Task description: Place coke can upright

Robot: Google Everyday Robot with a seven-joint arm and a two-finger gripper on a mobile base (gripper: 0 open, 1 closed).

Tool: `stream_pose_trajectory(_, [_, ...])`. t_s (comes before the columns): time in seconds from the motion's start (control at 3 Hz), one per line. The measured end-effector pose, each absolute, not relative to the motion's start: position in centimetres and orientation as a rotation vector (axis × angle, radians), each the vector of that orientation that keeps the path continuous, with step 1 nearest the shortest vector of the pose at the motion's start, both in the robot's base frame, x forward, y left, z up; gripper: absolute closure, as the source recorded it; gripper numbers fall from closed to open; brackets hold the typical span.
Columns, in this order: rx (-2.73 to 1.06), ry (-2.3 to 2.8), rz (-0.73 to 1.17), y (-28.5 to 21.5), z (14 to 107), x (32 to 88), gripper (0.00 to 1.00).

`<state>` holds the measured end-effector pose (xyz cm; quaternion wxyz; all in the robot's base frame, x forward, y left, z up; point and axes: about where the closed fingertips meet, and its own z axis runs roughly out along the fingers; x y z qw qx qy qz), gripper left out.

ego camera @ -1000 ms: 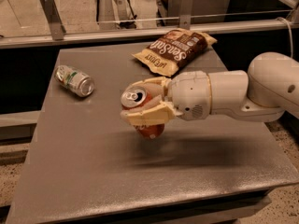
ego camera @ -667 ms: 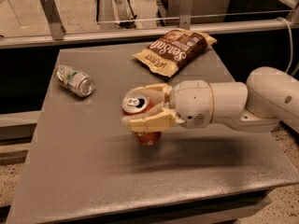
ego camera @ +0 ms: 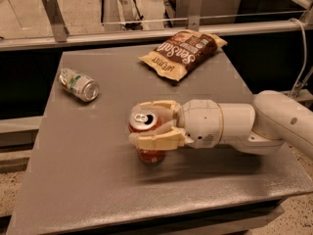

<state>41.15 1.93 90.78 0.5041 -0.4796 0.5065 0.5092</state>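
The red coke can [ego camera: 147, 153] stands upright near the middle of the grey table [ego camera: 88, 180], silver top up. My gripper [ego camera: 149, 125] reaches in from the right on a white arm [ego camera: 244, 126]. Its cream fingers [ego camera: 156, 141] are opening around the upper part of the can, one on the near side and one on the far side. The can's base is at or just above the table top; I cannot tell if it touches.
A silver-and-green can [ego camera: 77, 84] lies on its side at the table's left rear. A brown chip bag [ego camera: 183, 54] lies flat at the rear centre. A metal rail [ego camera: 146, 28] runs behind the table.
My gripper has moved down and slightly toward the front of the table with the coke can in it, bringing the can lower to the table surface.
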Motion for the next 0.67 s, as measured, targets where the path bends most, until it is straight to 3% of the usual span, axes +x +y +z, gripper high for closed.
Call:
stream_pose_trajectory(0.33, [-1.155,1.206,1.239,1.80,90.27,40.72,0.13])
stream_pose_trajectory(0.67, [-1.161,1.209,1.234,1.31,89.93,40.61,0.00])
